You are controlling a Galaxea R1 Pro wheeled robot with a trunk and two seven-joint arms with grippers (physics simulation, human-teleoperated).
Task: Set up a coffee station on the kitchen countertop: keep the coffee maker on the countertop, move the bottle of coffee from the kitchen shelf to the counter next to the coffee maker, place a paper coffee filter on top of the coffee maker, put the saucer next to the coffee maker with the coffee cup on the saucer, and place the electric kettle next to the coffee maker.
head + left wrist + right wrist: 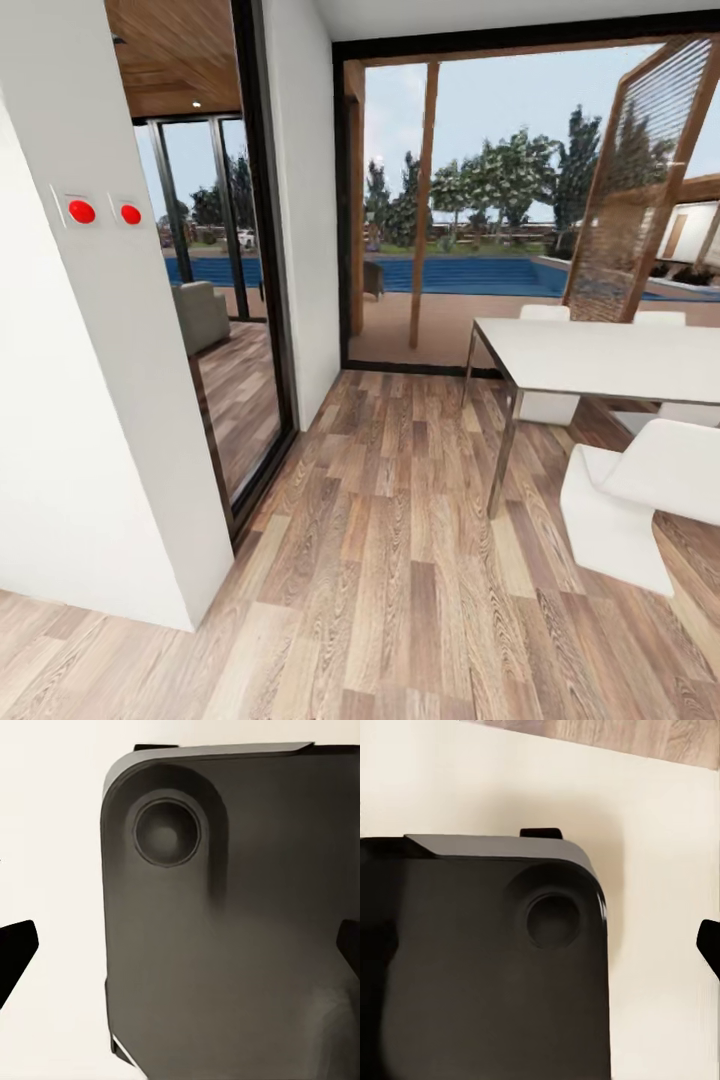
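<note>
1. Your left gripper (180, 952) appears in the left wrist view as two black fingertips, one at the left edge and one at the right edge of the frame; they stand far apart with nothing between them, so it is wide open and holding nothing.
2. Your right gripper: one black fingertip (709, 945) pokes in at the right edge of the right wrist view. The other finger cannot be made out against the dark shape, so you cannot tell how far it is open or whether it holds anything.
3. Beyond each wrist camera sits a dark grey rounded panel (240, 930) with a round recess near its corner, over a pale cream surface (660, 810); a strip of wood floor shows at the top of the right wrist frame.
4. None of the coffee things or the countertop can be seen; you cannot tell where they are from here.
5. Your head view looks over a wood plank floor (380, 560). A white wall corner (110, 420) with two red round buttons (82, 211) fills the left.
6. A white table (600, 355) with metal legs stands at centre right, with a white chair (630, 500) at the lower right, just beside it.
7. Glass walls at the top of the frame show a blue pool (470, 275) and trees outside.
</note>
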